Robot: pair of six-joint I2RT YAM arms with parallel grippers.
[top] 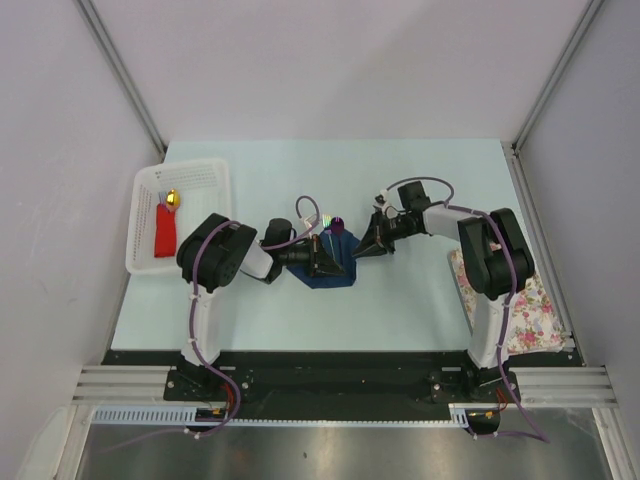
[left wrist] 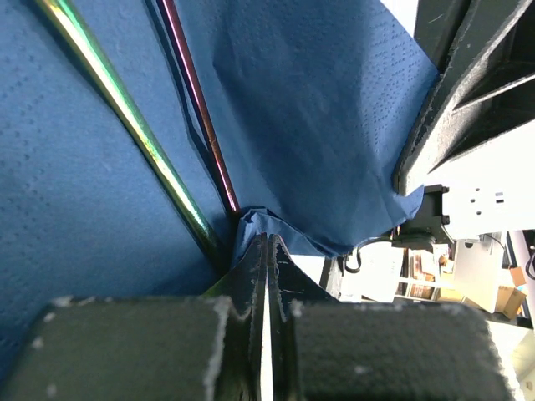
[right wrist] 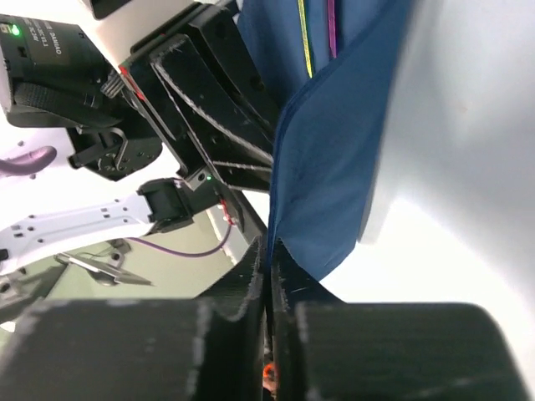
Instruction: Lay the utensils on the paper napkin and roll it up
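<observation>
The navy paper napkin (top: 335, 268) lies mid-table between both grippers, and its right side is lifted. Two slim iridescent utensils (top: 331, 224) rest on it; the left wrist view shows a green-gold one (left wrist: 125, 109) beside a purple one (left wrist: 196, 100). My left gripper (top: 318, 258) is shut, with a bunched napkin corner (left wrist: 255, 224) pinched at its tips (left wrist: 268, 240). My right gripper (top: 362, 248) is shut on the napkin's opposite edge (right wrist: 322, 167), which runs down into the closed jaws (right wrist: 269, 248). The utensils (right wrist: 305, 42) show as thin bright lines on the raised sheet.
A white basket (top: 205, 172) at the left holds a red flat object (top: 165, 230) and a gold spoon (top: 173, 198). A floral cloth (top: 530, 305) lies at the right edge under the right arm. White walls enclose the table.
</observation>
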